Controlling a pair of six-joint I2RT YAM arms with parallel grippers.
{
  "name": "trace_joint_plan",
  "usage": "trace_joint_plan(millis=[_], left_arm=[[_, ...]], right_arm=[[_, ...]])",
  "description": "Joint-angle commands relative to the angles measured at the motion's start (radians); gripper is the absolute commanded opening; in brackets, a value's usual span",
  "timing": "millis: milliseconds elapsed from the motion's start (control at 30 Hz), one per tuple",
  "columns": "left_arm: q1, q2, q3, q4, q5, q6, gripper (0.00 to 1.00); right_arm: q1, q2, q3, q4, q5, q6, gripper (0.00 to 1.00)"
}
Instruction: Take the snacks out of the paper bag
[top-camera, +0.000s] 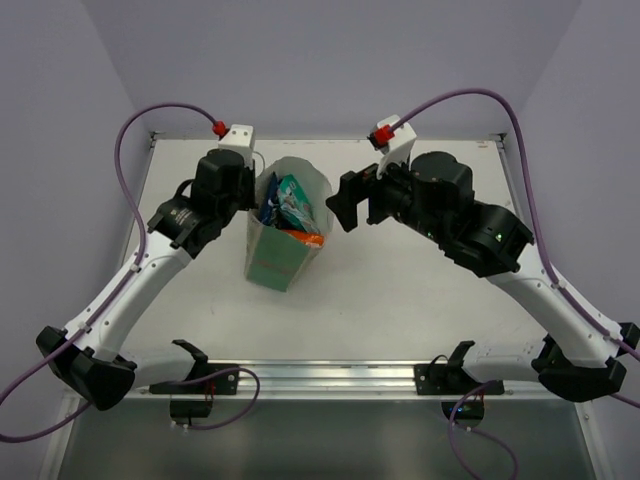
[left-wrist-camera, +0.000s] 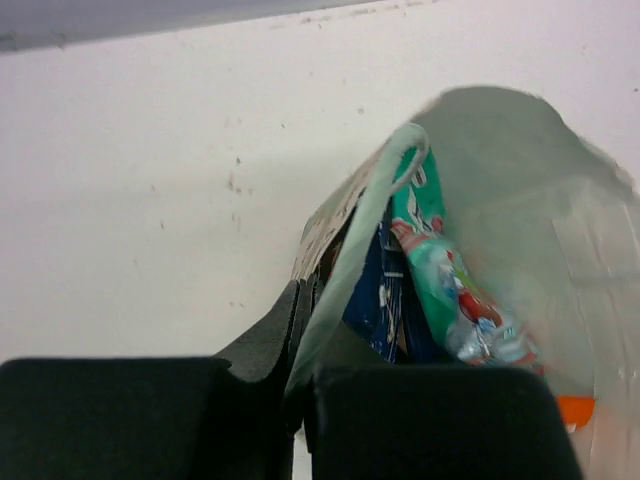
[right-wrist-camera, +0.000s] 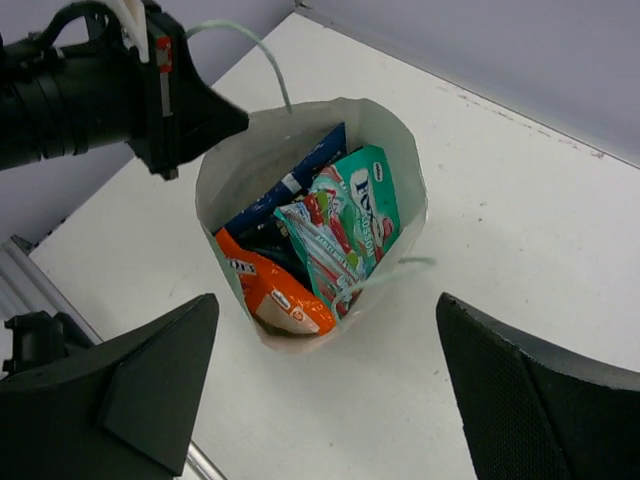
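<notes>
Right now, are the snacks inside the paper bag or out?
Inside. The teal-green packet, orange packet and blue packets sit in the open paper bag; none lies outside.

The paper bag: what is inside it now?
Inside the paper bag are a teal-green packet, an orange packet and at least one blue packet. Anything lower down is covered by these, so the full count cannot be seen.

White arms (top-camera: 150, 275), black joints (top-camera: 215, 185), apparently purple cables (top-camera: 122, 150).
</notes>
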Motion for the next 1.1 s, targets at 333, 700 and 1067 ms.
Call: trace_joint_plan(millis=[333, 700, 1067], left_arm=[[0.023, -0.063, 0.016, 0.314, 0.052, 0.442, 0.00], [0.024, -0.201, -0.159, 0.326, 0.068, 0.468, 0.00], [0.023, -0.262, -0.221, 0.323, 0.115, 0.460, 0.00]], right_arm=[[-0.002, 0.214, 0.147, 0.075, -0.125, 0.014, 0.76], [0.049, 0.392, -0.097, 0.395, -0.112, 0.184, 0.68], [0.041, 0.505, -0.110, 0.444, -0.110, 0.189, 0.67]])
